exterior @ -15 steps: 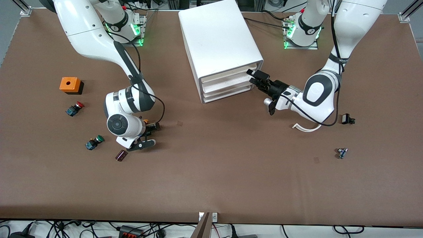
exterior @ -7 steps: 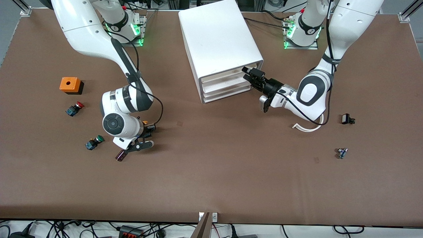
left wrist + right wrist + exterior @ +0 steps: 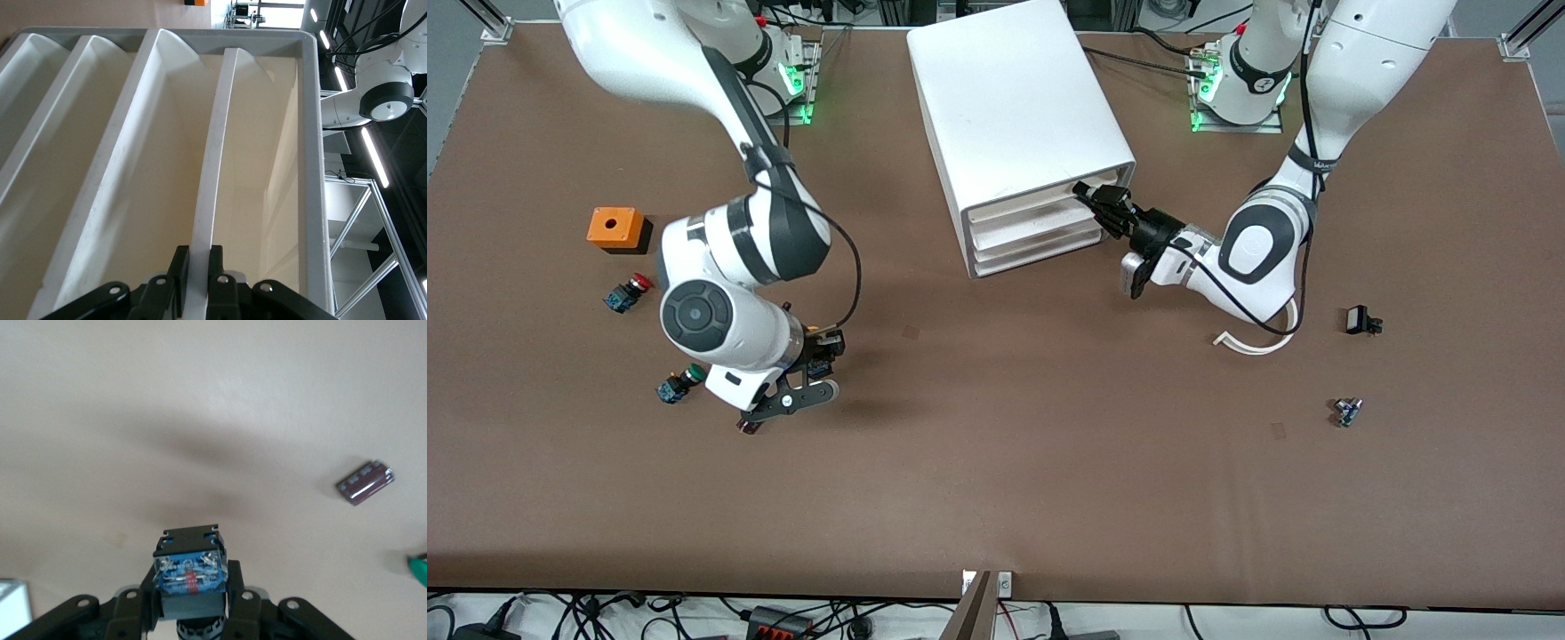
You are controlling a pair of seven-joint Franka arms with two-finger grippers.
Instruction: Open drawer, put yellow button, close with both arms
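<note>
The white cabinet (image 3: 1014, 116) stands at the middle of the table with three stacked drawers, all pushed in. My left gripper (image 3: 1096, 197) is at the front of the highest drawer (image 3: 1032, 203). In the left wrist view the gripper (image 3: 198, 267) is shut on that drawer's front lip (image 3: 215, 167). My right gripper (image 3: 815, 354) is up over the table toward the right arm's end and is shut on the yellow button (image 3: 818, 341). In the right wrist view the button's black-and-blue body (image 3: 190, 570) sits between the fingers (image 3: 235, 593); its cap is hidden.
An orange box (image 3: 615, 228), a red-capped switch (image 3: 628, 292), a green-capped switch (image 3: 679, 383) and a brown cylinder (image 3: 749, 425) lie near the right arm. A white curved strip (image 3: 1254, 342) and two small parts (image 3: 1360, 321) (image 3: 1346, 411) lie near the left arm.
My right gripper has risen from the table with the yellow button in it. My left gripper has moved in to the highest drawer's front and onto its lip.
</note>
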